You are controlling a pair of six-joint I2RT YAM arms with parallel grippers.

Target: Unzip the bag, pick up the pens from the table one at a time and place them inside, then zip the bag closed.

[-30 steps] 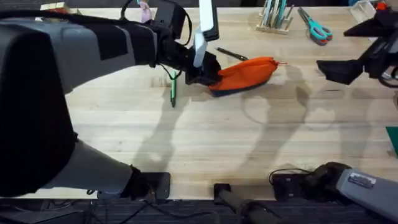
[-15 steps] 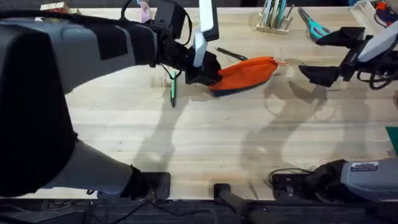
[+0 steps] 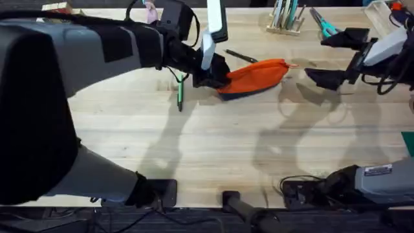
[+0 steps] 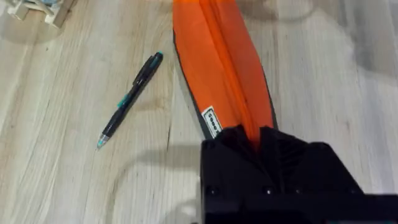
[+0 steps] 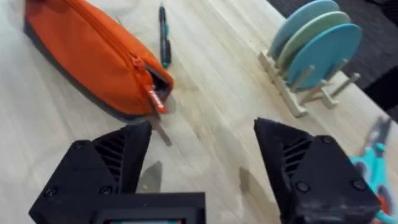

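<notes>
Since a second ago only the right arm has moved: its gripper [image 3: 333,58] sat farther right and higher in the overhead view, and now it has swung in toward the pouch's zipper end while everything else keeps its place. Left to right on the table [image 3: 213,142]: the left arm reaches across from the lower left, large and dark under the camera. One green pen [image 3: 180,96] lies just beside the left gripper, pointing toward the near edge. The left gripper [image 3: 213,76] stays clamped on the left end of the bag [image 3: 255,76]; in the left wrist view the black fingers [image 4: 273,149] are closed together over the orange fabric at the zipper seam. One black pen [image 3: 240,56] lies just behind the bag, apart from it; the left wrist view shows teal accents on it. One bag, orange with a dark base, lies on its side, zipper still closed, red pull tab [image 5: 157,99] at the right end. A small white label [image 4: 213,121] sits on the bag's side; its print is too small to read. To the right, the right gripper hovers near the zipper end, not touching, fingers [image 5: 118,158] spread wide apart. Behind: one wooden stand with coloured plates [image 3: 285,15], one pair of teal scissors [image 3: 326,27].
</notes>
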